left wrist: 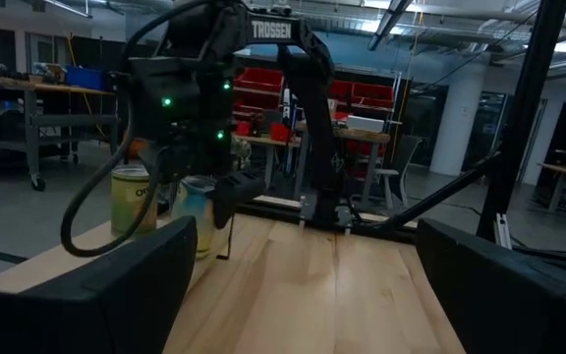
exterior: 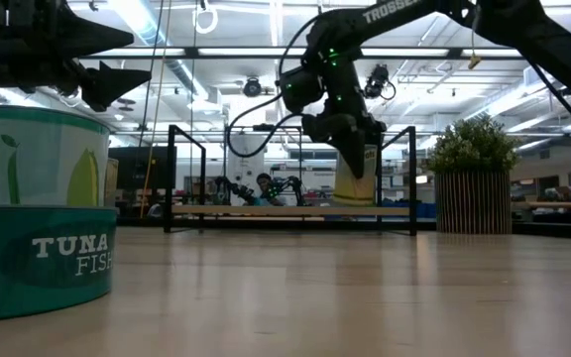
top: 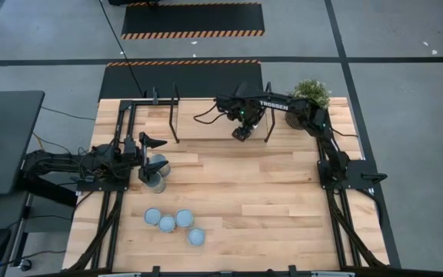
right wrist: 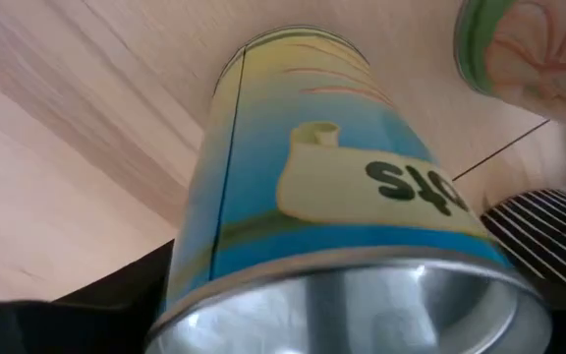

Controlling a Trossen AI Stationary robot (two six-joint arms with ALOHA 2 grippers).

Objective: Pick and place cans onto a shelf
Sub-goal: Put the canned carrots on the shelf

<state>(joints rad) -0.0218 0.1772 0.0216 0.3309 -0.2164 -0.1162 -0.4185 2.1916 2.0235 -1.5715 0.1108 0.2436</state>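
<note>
My right gripper point(exterior: 353, 149) is letting go of a can with a blue and yellow label point(exterior: 356, 177) over the shelf point(top: 198, 127) at the table's far side. The can also shows in the right wrist view point(right wrist: 312, 197). Another can point(left wrist: 131, 197) stands on the shelf board beside it. My left gripper point(top: 152, 151) is open and empty above two cans point(top: 156, 174) at the table's left. Several cans stand near the front edge. One of these is a vegetable-label can point(exterior: 38, 154) stacked on a teal tuna can point(exterior: 38, 263). My right gripper has the can's side wall near its upper silver rim point(right wrist: 293, 285) between its two fingers, one on each side. The fingers point(exterior: 350, 139) come slanting from above, pointing down. The can stands upright at the shelf board; whether its bottom rests on it I cannot tell.
A potted plant point(top: 311, 94) stands at the far right corner, close to the right arm. The shelf's black posts point(exterior: 411, 178) rise beside the can at my right gripper. Bare tabletop point(top: 268, 200) lies between the two arms.
</note>
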